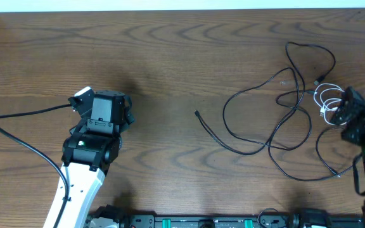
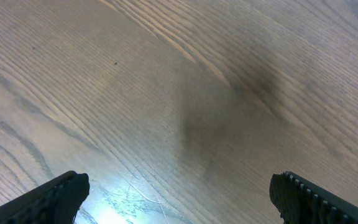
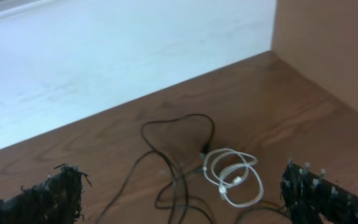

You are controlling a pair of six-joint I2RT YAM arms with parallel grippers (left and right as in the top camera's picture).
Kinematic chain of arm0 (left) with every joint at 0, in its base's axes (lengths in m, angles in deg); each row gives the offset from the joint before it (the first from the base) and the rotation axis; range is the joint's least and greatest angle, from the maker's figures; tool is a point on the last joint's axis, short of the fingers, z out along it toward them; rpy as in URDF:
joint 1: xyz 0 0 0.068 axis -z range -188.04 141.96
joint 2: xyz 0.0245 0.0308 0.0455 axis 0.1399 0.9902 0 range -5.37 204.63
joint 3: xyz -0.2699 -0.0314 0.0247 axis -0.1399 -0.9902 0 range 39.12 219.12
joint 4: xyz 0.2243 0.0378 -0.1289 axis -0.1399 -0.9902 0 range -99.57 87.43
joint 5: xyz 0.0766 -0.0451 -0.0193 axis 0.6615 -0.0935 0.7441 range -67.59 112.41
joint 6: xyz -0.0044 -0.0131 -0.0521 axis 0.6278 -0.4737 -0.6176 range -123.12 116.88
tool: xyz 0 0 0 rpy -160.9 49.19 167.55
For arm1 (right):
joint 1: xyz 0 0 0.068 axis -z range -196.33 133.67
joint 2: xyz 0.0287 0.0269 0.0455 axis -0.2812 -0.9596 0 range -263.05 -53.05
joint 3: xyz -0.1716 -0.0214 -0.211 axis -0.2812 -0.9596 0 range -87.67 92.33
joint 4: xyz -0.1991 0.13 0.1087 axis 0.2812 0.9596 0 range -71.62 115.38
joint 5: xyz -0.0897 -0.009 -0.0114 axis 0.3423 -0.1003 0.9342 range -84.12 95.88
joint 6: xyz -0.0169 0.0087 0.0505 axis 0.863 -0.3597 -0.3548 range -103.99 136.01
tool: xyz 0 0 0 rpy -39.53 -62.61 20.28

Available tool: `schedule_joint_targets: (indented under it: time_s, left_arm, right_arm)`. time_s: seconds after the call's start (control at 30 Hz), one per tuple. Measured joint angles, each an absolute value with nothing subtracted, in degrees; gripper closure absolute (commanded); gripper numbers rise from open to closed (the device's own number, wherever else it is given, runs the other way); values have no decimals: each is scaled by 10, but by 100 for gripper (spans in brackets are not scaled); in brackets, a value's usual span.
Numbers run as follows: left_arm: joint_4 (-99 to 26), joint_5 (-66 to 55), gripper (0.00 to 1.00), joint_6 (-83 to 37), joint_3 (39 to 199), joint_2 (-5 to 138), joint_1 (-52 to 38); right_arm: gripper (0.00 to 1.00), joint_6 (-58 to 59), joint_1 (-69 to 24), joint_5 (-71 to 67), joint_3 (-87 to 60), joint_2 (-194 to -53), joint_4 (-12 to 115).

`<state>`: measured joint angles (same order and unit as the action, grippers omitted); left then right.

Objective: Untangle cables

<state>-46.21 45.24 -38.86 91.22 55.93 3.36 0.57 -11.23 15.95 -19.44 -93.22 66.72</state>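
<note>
Overhead: my left gripper is left of centre over bare table, well apart from the black cables looping across the right half. The white cable is coiled at their right edge, just beside my right gripper.
Left wrist: jaws wide, only wood grain between them.
Right wrist: jaws wide, gripping nothing. White coil sits lower centre, against the black loops.
</note>
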Motion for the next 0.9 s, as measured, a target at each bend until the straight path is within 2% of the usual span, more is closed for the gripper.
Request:
schedule_joint_targets:
  time_s: [0.2,0.5,0.77,0.9]
  left_arm:
    - [-462,453,2,-389,912,559,34]
    - [-462,453,2,-389,912,559,34]
    - [-462,453,2,-389,912,559,34]
    - [-462,452,2,-389,912,559,34]
  right_arm:
    - [1,24,-121,175,-253,-849,712]
    - [1,37,-147,170,-447,-700,565]
    - [1,71,-174,118,-596,-581,313]
    - [1,108,-200,85,-681,-548,86]
